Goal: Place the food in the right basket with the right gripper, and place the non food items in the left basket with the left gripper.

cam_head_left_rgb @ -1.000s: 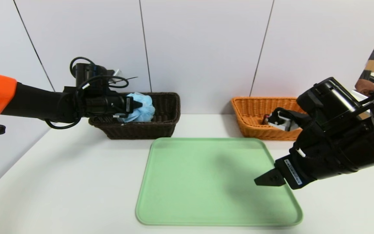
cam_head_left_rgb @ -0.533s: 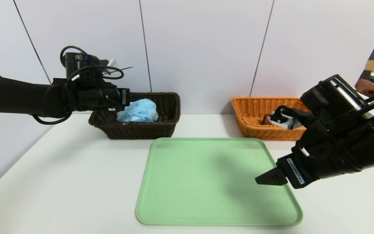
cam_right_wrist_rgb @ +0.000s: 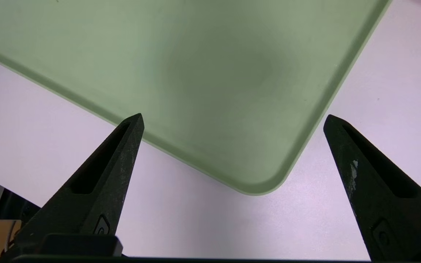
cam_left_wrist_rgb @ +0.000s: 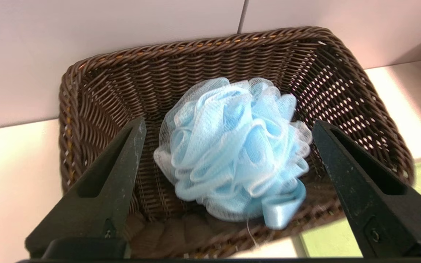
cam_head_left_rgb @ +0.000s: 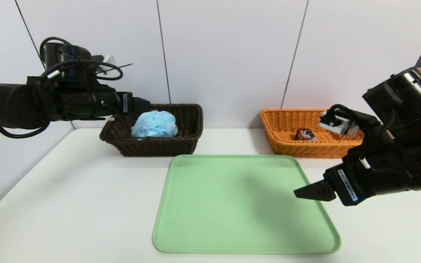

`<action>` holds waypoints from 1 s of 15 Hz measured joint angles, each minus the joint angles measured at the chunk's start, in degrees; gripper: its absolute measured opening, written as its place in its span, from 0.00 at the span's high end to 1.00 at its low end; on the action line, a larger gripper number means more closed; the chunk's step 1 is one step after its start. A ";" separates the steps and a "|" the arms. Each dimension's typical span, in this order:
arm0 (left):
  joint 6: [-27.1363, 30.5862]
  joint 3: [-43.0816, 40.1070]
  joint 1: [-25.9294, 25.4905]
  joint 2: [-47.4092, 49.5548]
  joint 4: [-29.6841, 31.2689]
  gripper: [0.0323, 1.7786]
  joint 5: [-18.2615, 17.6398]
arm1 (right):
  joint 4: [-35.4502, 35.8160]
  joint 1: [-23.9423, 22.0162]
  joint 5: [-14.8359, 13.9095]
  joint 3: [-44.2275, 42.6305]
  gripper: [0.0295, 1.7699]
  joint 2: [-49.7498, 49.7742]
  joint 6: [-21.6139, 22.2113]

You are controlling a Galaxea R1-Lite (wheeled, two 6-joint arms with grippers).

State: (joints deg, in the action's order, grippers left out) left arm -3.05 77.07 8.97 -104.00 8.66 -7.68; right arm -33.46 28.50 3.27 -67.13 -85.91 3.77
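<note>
Our left gripper hangs with its jaws wide apart and empty, above the near-left rim of the dark left basket; our wrist view shows the blue bath pouf lying on the basket floor just beyond the fingertips, untouched. Only the head view shows the orange right basket holding a small dark packet. Our right gripper, also spread and empty, hovers over the green tray's corner.

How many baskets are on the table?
2. A dark brown basket sits at the back left with a blue bath pouf inside. An orange basket sits at the back right, partly hidden by the right arm.
</note>
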 joint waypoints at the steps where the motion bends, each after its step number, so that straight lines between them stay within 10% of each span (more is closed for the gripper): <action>1: 0.00 -0.63 -0.05 1.79 -1.61 0.08 0.05 | 0.17 -0.09 0.00 -0.15 0.04 1.07 0.00; 10: 0.90 -16.76 0.09 22.93 -13.92 0.06 -0.12 | 3.36 -2.35 -4.08 3.07 0.04 15.43 0.33; 15: 5.22 -26.77 3.04 35.23 -21.75 0.05 -0.33 | 12.19 -2.57 -12.63 11.13 0.04 24.16 0.34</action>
State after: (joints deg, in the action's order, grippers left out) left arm 2.17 50.30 12.01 -68.77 -13.09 -8.01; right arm -21.27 25.93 -9.36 -56.00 -61.75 4.11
